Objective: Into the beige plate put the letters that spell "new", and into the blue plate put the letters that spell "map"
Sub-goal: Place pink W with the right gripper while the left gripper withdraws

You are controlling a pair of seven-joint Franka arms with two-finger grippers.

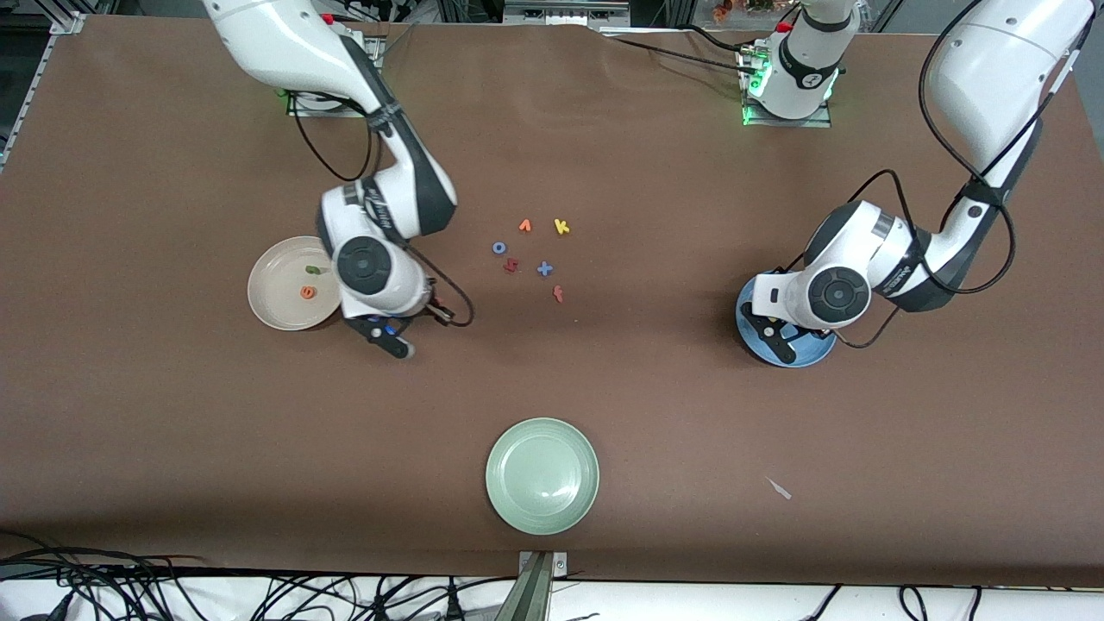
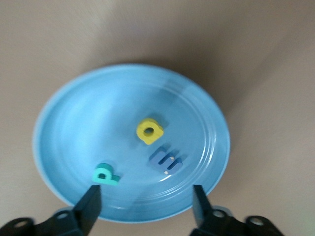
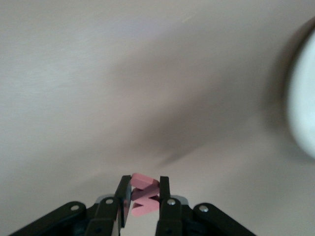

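Observation:
My right gripper (image 3: 143,189) is shut on the salmon-pink w (image 3: 145,204), held just above the brown table beside the beige plate (image 1: 274,297). That plate's pale rim (image 3: 304,98) shows in the right wrist view. In the beige plate lie the green n (image 1: 312,270) and the orange e (image 1: 307,292). My left gripper (image 2: 146,196) hangs open over the rim of the blue plate (image 2: 54,128), with nothing between its fingers. The yellow a (image 2: 149,131), blue m (image 2: 166,160) and teal p (image 2: 105,174) lie in that plate. The front view shows the left gripper (image 1: 780,338) covering most of the blue plate (image 1: 815,352).
Loose letters lie mid-table: an orange v (image 1: 524,226), a yellow k (image 1: 561,226), a blue o (image 1: 498,247), a dark red h-like letter (image 1: 511,266), a blue x (image 1: 544,269) and a red letter (image 1: 558,294). A pale green plate (image 1: 542,509) sits nearest the front camera.

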